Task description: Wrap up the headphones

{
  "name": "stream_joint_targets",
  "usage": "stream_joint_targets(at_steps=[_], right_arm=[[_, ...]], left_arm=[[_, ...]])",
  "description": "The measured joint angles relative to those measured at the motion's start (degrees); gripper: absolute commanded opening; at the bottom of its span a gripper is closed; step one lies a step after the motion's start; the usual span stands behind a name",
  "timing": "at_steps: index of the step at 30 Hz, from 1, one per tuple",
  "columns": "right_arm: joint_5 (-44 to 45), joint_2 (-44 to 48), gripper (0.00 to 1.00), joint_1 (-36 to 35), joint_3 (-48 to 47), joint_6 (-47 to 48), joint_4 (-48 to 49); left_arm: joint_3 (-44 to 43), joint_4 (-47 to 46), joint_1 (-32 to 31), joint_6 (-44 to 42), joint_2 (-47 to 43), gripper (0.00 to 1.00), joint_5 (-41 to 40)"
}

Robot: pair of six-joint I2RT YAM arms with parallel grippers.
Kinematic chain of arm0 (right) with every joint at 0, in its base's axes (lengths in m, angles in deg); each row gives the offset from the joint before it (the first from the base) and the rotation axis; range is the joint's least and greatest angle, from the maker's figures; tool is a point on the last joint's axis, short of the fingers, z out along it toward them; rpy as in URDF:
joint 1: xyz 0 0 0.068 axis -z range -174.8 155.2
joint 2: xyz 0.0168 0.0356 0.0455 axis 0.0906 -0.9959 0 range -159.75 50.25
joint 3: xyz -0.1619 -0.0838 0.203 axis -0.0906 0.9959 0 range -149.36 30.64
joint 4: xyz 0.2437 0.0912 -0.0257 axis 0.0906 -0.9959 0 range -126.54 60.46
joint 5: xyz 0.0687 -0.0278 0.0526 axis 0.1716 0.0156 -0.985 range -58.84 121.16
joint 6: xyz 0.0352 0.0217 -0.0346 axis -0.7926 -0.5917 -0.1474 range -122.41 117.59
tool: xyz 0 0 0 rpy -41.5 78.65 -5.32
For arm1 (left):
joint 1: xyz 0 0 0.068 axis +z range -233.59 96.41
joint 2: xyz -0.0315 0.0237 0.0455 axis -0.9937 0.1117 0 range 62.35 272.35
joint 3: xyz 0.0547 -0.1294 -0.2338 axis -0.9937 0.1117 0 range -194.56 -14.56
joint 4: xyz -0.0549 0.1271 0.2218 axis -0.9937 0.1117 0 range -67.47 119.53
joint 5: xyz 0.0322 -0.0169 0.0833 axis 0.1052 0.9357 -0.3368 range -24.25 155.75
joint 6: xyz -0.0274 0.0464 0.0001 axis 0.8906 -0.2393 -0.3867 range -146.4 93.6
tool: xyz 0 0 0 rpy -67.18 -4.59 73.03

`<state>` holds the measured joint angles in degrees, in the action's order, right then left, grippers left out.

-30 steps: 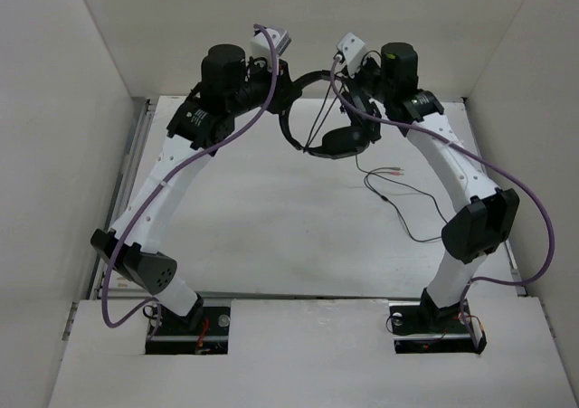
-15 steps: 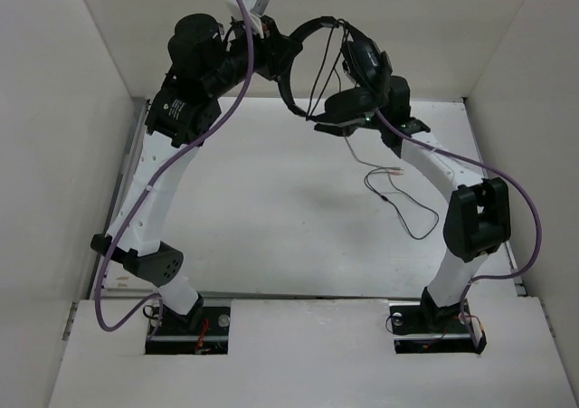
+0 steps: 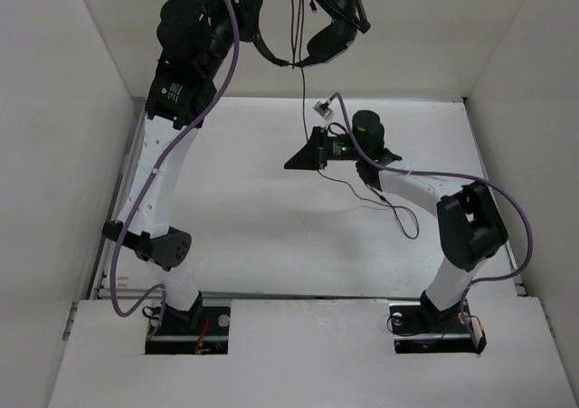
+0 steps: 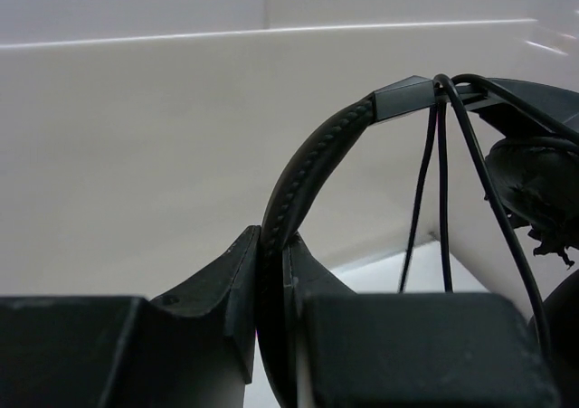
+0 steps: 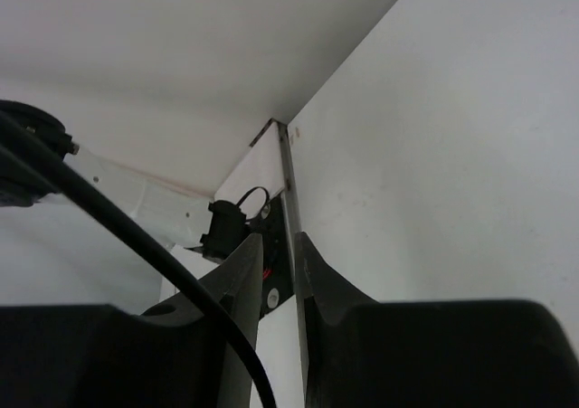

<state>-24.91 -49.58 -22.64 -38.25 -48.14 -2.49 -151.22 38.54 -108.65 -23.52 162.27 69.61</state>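
The black headphones (image 3: 312,23) hang high in front of the back wall. My left gripper (image 3: 257,17) is shut on their padded headband (image 4: 312,159), which runs up from between the fingers (image 4: 273,245). An earcup (image 4: 534,177) shows at the right edge of the left wrist view. The thin black cord (image 3: 301,73) drops from the headband (image 4: 443,200) to my right gripper (image 3: 289,164), then trails over the table (image 3: 393,211). In the right wrist view the cord (image 5: 118,218) crosses in front of the left finger. The right jaws (image 5: 279,236) stand a narrow gap apart with nothing between the tips. The plugs are not visible.
White walls enclose the table on the left (image 3: 54,155), back (image 3: 434,37) and right (image 3: 543,109). A metal rail (image 5: 289,209) runs along the table's edge in the right wrist view. The arm bases (image 3: 185,322) sit at the near edge.
My left arm has lifted the headphones up and back, toward the top of the view. My right gripper has left the earcups and dropped down along the cord, still well above the table.
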Motion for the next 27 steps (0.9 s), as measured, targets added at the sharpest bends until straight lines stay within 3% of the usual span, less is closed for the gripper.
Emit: stream_joint_targets(at_steps=[4, 10, 16, 27], right_arm=[[-0.5, 0.5, 0.22, -1.6, 2.8, -0.8, 0.7], [-1.1, 1.9, 0.0, -1.4, 3.5, 0.0, 0.5], [-1.3, 3.7, 0.0, -3.6, 1.0, 6.7, -7.0], [6.0, 5.3, 0.0, -14.0, -8.8, 32.6, -33.8]], left_arm=[[0.0, -2.6, 1.1, -3.0, 1.0, 0.0, -7.5], [0.2, -8.3, 1.9, -8.4, 2.8, 0.0, -18.5], [1.4, -14.1, 2.5, -12.5, 4.0, 0.0, -27.0], [2.1, -18.1, 4.5, -14.8, 6.8, 0.0, -33.6]])
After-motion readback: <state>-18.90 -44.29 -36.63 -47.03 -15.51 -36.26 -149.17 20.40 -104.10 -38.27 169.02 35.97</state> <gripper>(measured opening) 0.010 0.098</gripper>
